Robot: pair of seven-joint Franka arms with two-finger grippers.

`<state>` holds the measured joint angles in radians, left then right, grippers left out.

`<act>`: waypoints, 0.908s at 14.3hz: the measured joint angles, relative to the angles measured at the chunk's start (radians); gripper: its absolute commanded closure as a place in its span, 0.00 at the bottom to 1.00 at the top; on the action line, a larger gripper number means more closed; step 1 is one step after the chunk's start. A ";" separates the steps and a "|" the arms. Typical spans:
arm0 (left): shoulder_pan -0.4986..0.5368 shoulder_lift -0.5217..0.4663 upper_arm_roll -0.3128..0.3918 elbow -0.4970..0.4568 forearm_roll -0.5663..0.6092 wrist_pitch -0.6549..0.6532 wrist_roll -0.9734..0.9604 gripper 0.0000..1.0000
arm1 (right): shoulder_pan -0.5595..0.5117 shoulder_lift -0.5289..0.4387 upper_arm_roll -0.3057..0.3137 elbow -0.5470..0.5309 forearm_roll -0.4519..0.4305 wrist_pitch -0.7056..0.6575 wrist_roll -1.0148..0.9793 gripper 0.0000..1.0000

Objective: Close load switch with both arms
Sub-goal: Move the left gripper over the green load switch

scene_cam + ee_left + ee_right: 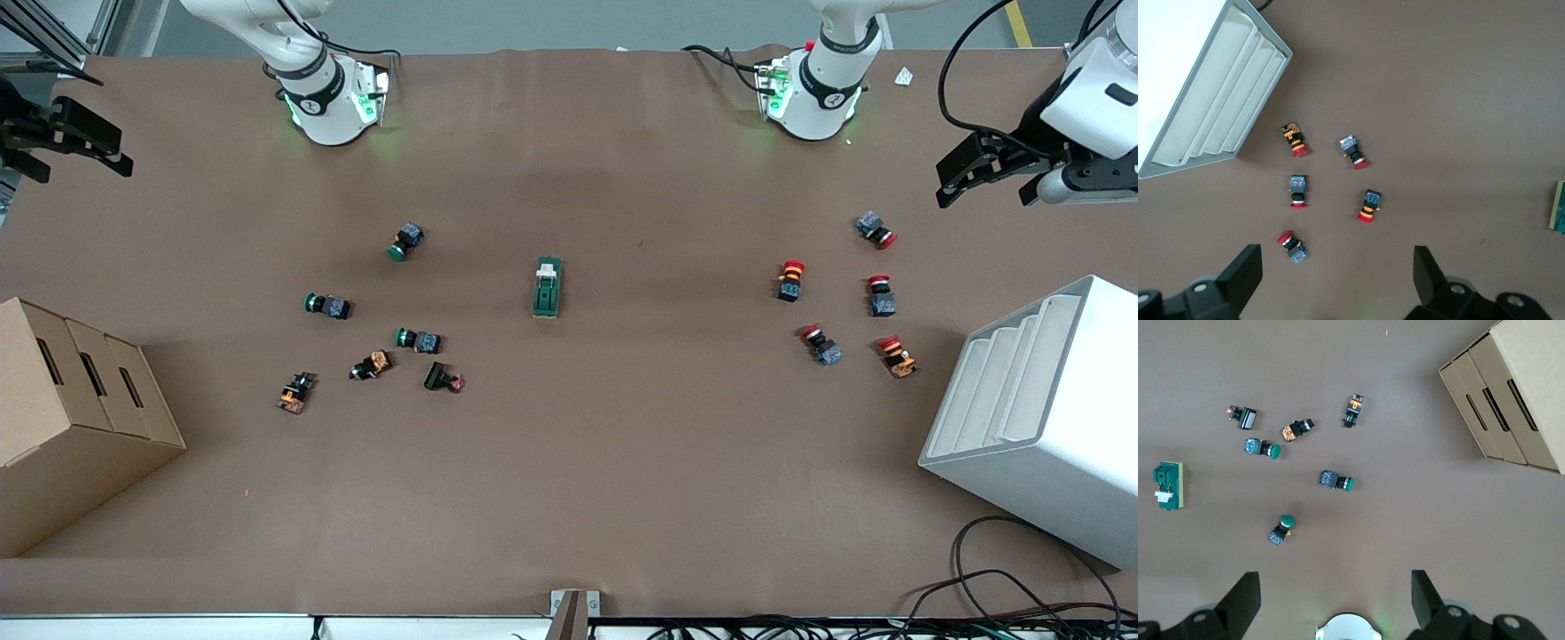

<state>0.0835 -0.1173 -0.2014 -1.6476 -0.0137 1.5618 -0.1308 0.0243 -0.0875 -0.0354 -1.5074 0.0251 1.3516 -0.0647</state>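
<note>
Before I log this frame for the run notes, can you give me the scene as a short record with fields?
target: load switch, mid-table, untouched, lying flat, white lever tab at the end toward the robot bases
left gripper: open, raised over the left arm's end of the table, waiting
right gripper: open, raised at the right arm's end
red push-buttons: five, scattered between switch and white tray
green push-buttons: three, toward the cardboard box
</note>
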 measured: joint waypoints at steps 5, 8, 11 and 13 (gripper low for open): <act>-0.008 0.002 -0.004 0.010 0.000 0.000 0.000 0.00 | 0.000 0.000 0.000 0.000 0.000 -0.007 0.000 0.00; -0.061 0.024 -0.053 0.036 -0.009 0.000 -0.017 0.00 | 0.005 0.000 0.002 0.000 0.000 -0.009 0.000 0.00; -0.128 0.062 -0.167 0.048 -0.010 0.010 -0.207 0.00 | 0.017 0.000 0.004 0.000 0.002 -0.009 0.000 0.00; -0.163 0.100 -0.256 0.047 -0.005 0.064 -0.387 0.00 | 0.018 0.000 0.002 0.000 0.012 -0.009 0.000 0.00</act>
<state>-0.0795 -0.0175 -0.4577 -1.6004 -0.0192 1.6254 -0.5180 0.0419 -0.0875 -0.0332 -1.5074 0.0374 1.3427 -0.0646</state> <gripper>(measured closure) 0.000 0.000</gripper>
